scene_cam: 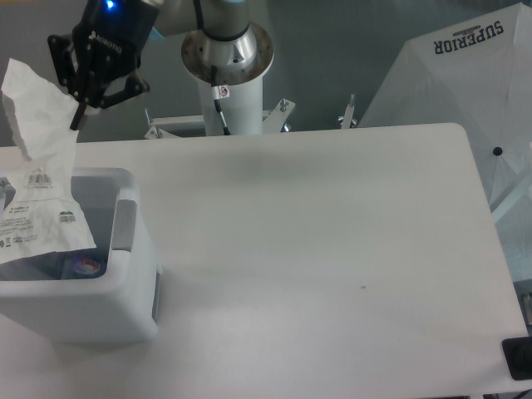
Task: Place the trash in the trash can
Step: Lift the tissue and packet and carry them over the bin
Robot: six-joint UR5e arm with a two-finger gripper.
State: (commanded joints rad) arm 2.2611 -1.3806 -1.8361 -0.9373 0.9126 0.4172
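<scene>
White laminate covers the worktop (pixel 316 249), which fills most of the view; behind it a grey floor is seen, and at about two o'clock a white umbrella-like canopy (pixel 465 91) printed with the word SUPERIOR is leaned in from the edge. At twelve o'clock the arm's white pedestal (pixel 229 96) is seen, bolted to a metal bracket at the worktop's far edge.

At about eight o'clock the trash can (pixel 125 316) is set on the worktop, a boxy white bin with rounded corners and thick walls; a grey panel (pixel 125 224) is seen on its side facing the middle of the worktop. Inside it, low against the near wall, something bluish with a small red and white patch (pixel 83 264) is glimpsed; whether this is the bottle cannot be told, since most of it is hidden.

The crumpled white wrapper (pixel 37 179) is held upright over the can's opening, its printed lower part hanging down into the bin and its top reaching up toward ten o'clock. The black gripper (pixel 76 119) is seen at about ten o'clock, a blue light lit on its body. Its fingers (pixel 80 112) are drawn narrow and appear pinched on the wrapper's upper edge, though the contact itself is small and dark.
</scene>
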